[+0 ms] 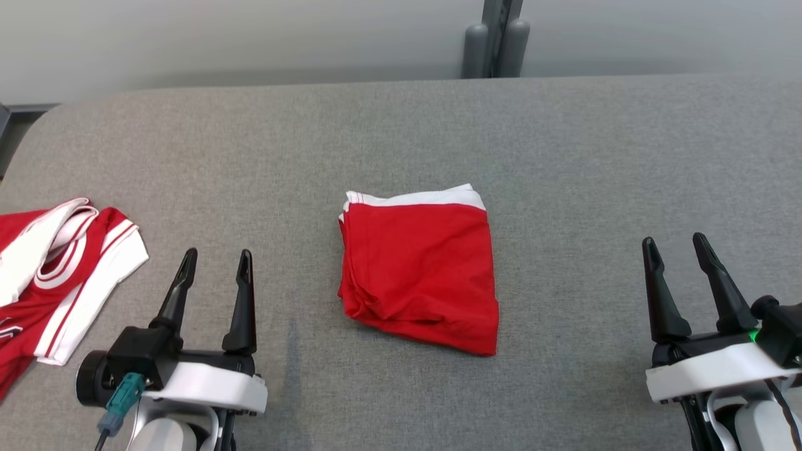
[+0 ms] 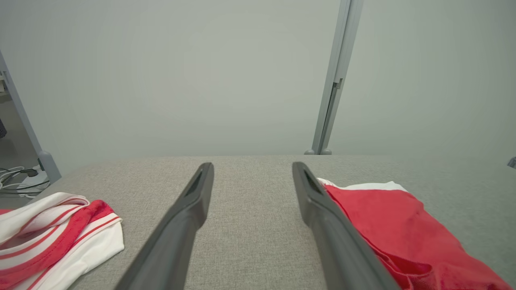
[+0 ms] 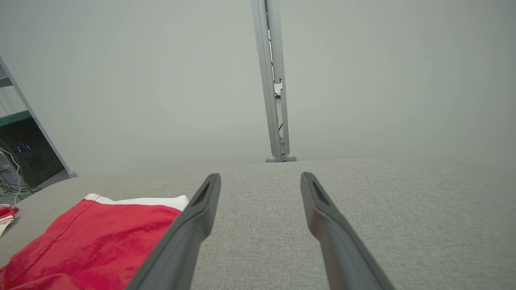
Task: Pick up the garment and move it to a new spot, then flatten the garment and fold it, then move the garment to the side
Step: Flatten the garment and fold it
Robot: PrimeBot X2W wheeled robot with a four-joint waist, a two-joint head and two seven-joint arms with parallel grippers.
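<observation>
desk (image 1: 564, 156): grey cloth; we judge a sideways drag could rumple the fold.
garment (image 1: 418, 269): red, folded, mid-desk, between both jaws, touching neither.
jersey (image 1: 62, 294): far left (we might snag it going that way).
left jaws: spread, empty.
right jaws: spread, empty.
writing: none we can read.

The left gripper (image 1: 217, 255) has two long dark fingers (image 1: 178, 291), each narrowing to its tip, on a black base above a white shell (image 1: 213, 383). A teal connector (image 1: 123, 393) with a thin cable sits at its side. The right gripper (image 1: 673, 240) is built the same. It has a small green light (image 1: 752, 336), and a black cable (image 1: 780, 406), perhaps two, below.
</observation>
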